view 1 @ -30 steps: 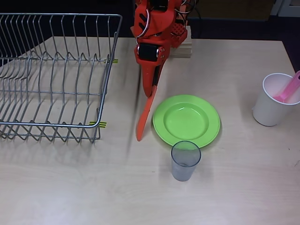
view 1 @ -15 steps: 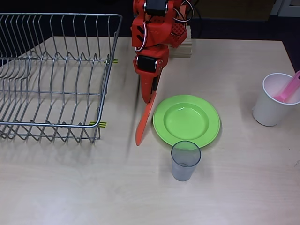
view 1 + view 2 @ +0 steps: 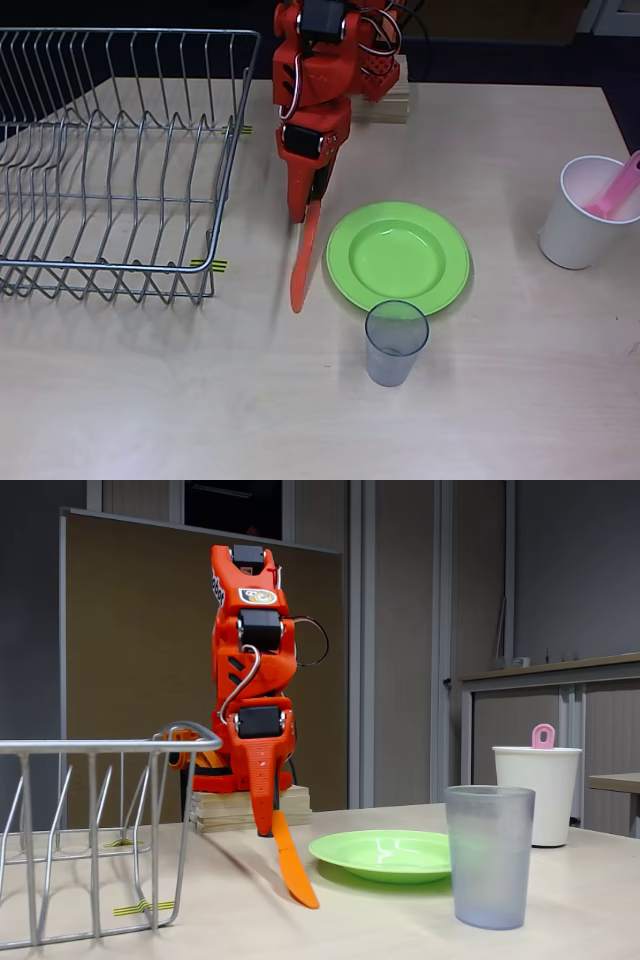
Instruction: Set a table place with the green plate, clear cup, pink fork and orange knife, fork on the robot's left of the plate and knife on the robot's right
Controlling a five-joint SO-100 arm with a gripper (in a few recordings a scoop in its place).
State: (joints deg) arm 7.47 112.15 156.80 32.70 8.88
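**Gripper releasing the orange knife beside the plate**

Gripper (image 3: 305,205) points down at the table (image 3: 500,400), its jaws opening to release the handle end of the orange knife (image 3: 301,265). Behind and above it rises the robot (image 3: 250,680), folded tall on a stack of wooden blocks (image 3: 250,807). Left of the gripper in the overhead view stands a wire dish rack (image 3: 110,160). Just right of the gripper lies the green plate (image 3: 398,255), near the knife but apart from it. Far to the right stands a white paper cup (image 3: 585,212) with the pink fork (image 3: 620,185) standing in it. Nearer the camera than the plate, touching or just beside its rim, stands the clear cup (image 3: 395,342), upright. The knife slants down from the gripper, tip at the tabletop in the fixed view.
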